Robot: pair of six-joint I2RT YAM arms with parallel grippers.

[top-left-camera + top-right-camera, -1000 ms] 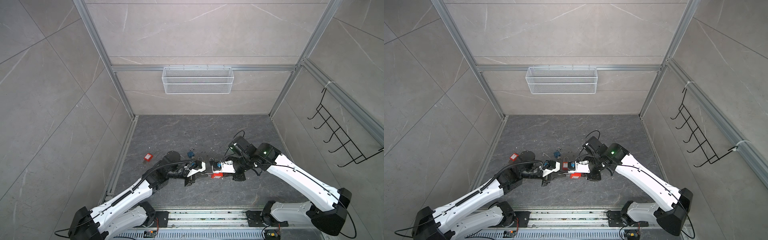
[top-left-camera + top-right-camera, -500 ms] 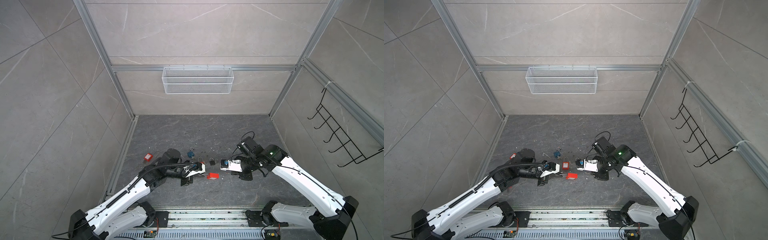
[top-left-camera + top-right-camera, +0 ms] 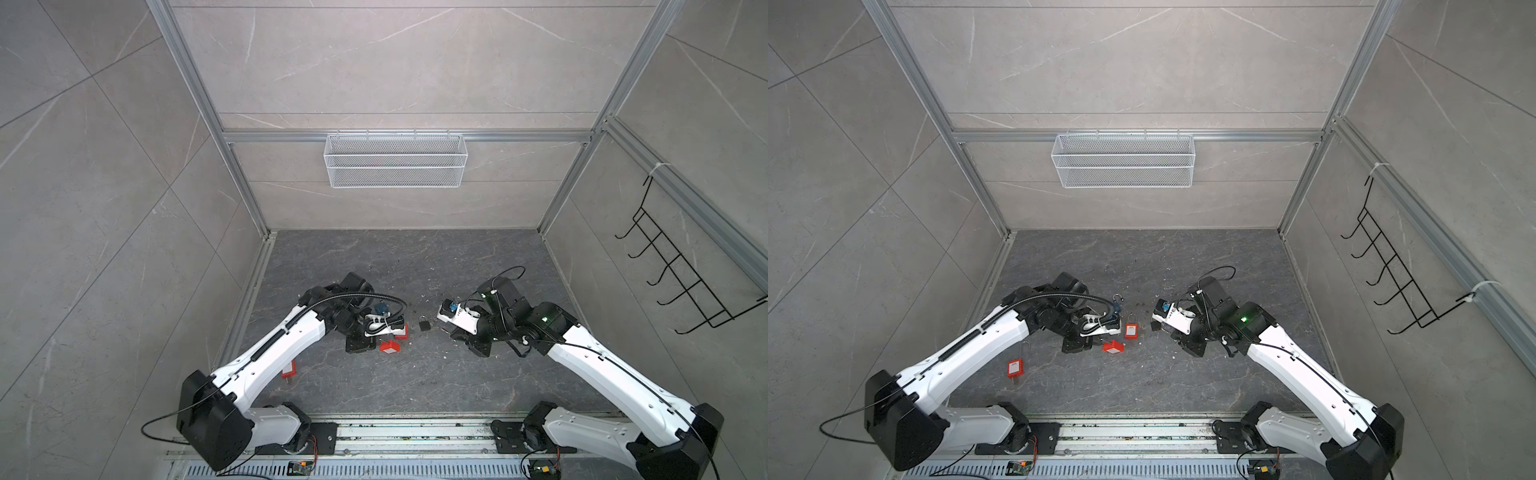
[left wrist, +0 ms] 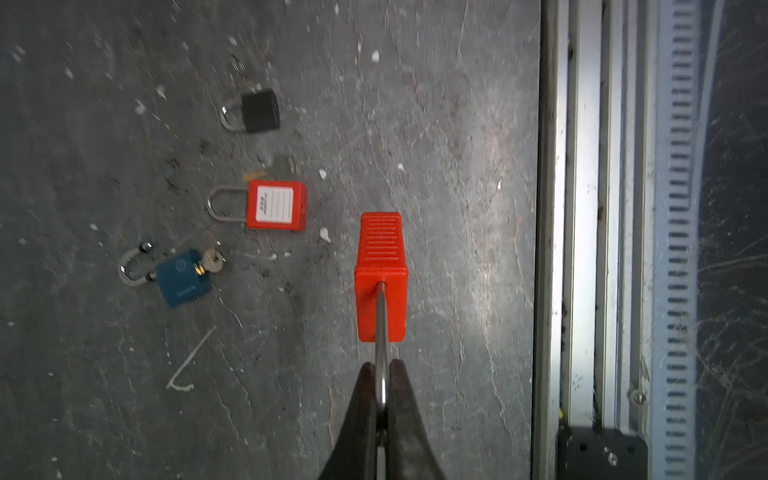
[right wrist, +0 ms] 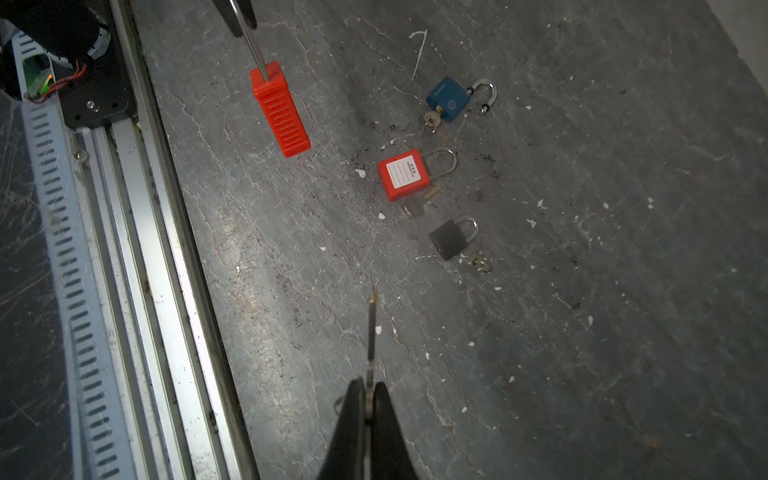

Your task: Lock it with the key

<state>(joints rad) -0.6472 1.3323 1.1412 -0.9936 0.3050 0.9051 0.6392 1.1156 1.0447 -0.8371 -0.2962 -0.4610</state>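
My left gripper is clamped on the shackle of the red padlock (its body seems to hang clear of the floor). My right gripper is pinched tight on the key, well apart from the padlock. Both pick-ups look done; the key has been in the padlock and is out again, and setting both down remains, I judge. The wire basket on the back wall holds nothing I can see
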